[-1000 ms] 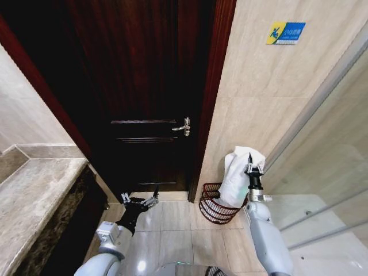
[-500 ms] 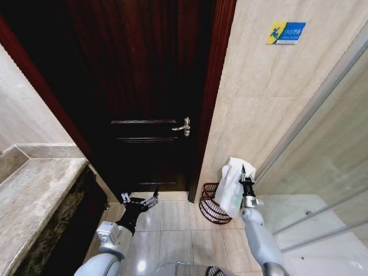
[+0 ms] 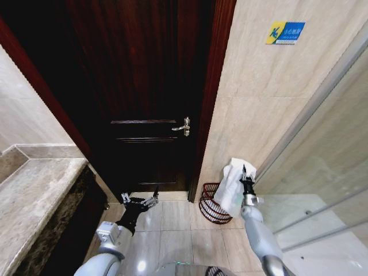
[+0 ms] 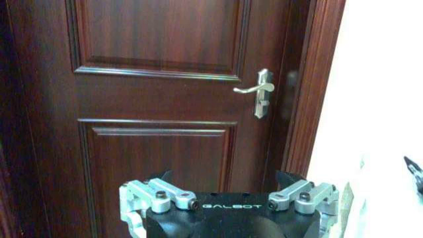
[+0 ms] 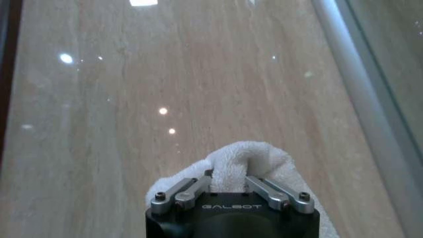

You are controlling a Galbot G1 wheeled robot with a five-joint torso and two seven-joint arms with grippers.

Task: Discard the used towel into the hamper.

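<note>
- The crumpled white terry towel hangs over the round dark red-brown wire hamper, pinched in the right gripper.
- Step in hand: positioning for the drop; next, release squarely above the rim.
- The left gripper waits spread by the dark wooden door.

Dark red-brown panelled wooden door, closed, silver lever handle at its right edge. Beige glossy tiled wall right of the frame, blue-and-yellow sign high up. Frosted glass partition far right. Grey marble surface left. Pale tiled floor, ceiling-light glare on the wall.
</note>
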